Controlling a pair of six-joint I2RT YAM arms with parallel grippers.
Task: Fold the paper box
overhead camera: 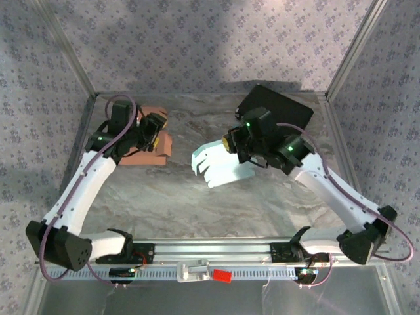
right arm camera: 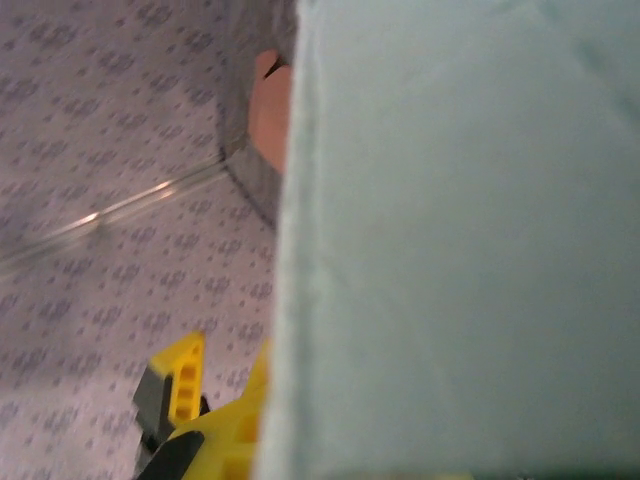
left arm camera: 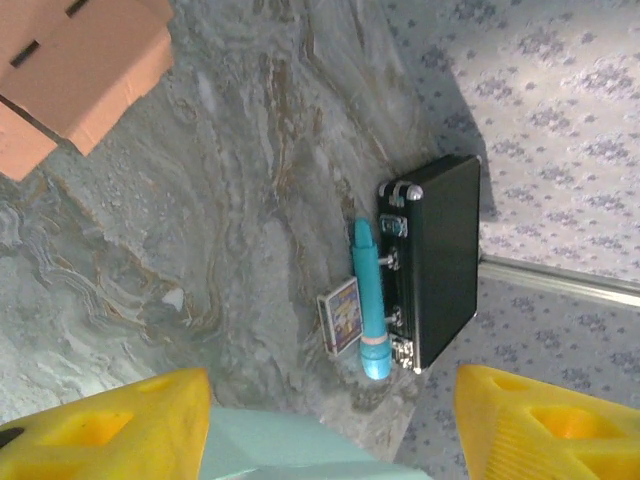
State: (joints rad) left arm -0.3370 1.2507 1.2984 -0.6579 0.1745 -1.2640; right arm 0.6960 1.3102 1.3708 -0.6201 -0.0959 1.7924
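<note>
The paper box [overhead camera: 220,167], a pale mint sheet still flat and unfolded with notched tabs along its left edge, is held up above the middle of the marble-patterned worktop [overhead camera: 164,203], a little right of centre. The right gripper [overhead camera: 230,143] is at the sheet's far right edge and its fingers are pinched onto it. In the right wrist view the sheet [right arm camera: 470,230] shows its broad face close to the camera, with one yellow finger [right arm camera: 185,375] just beside its left edge and the other hidden behind it. The left gripper [overhead camera: 157,126] hangs over the far left of the worktop, above a brown cardboard box [overhead camera: 149,156]. It is apart from the paper box, which lies to its right. In the left wrist view its fingers [left arm camera: 110,425] are spread wide with nothing between them. A corner of the mint sheet [left arm camera: 290,450] shows low in that view, just beside the left-hand finger; whether the two touch cannot be told. At the far right a black case [overhead camera: 279,108] lies flat, with a teal pen-like tube [left arm camera: 368,300] and a small printed card [left arm camera: 340,315] just beside it.
</note>
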